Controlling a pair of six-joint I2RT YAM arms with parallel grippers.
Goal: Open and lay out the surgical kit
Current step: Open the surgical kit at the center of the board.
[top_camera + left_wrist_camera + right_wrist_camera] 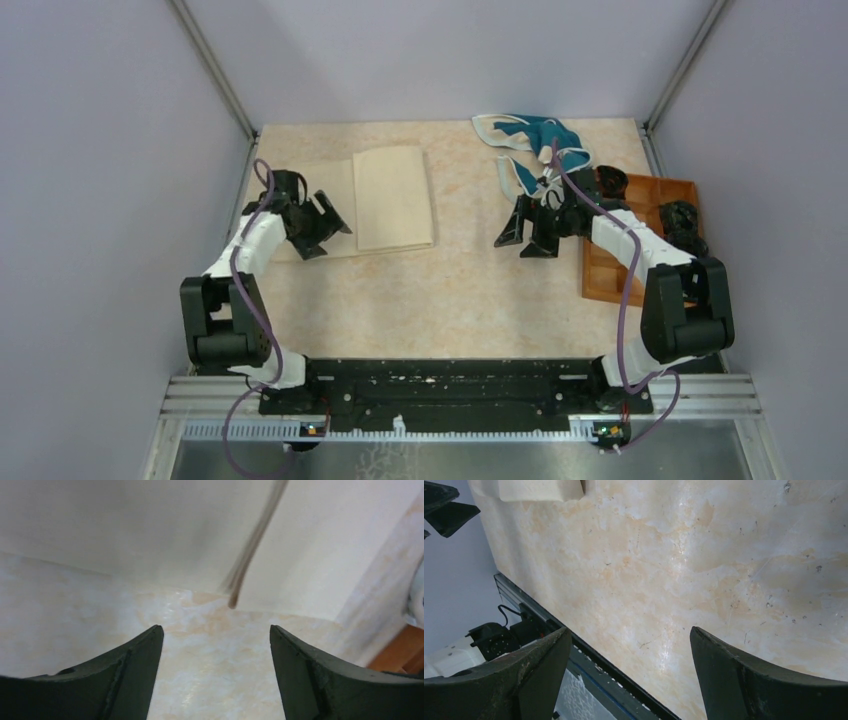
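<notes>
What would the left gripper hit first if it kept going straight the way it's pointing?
Most likely the folded cloth just ahead of the open left gripper. If it is angled down, the table could come first. Depth is unclear.

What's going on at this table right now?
Two robot arms are at a beige cloth wrap that lies toward the far left of the table. The left gripper is open at the wrap's left edge and holds nothing. The wrap is mostly folded, with one layer spread toward that gripper, and no instruments show. The right gripper hangs open and empty over bare tabletop, beside a teal-and-white fabric and an orange tray.
</notes>
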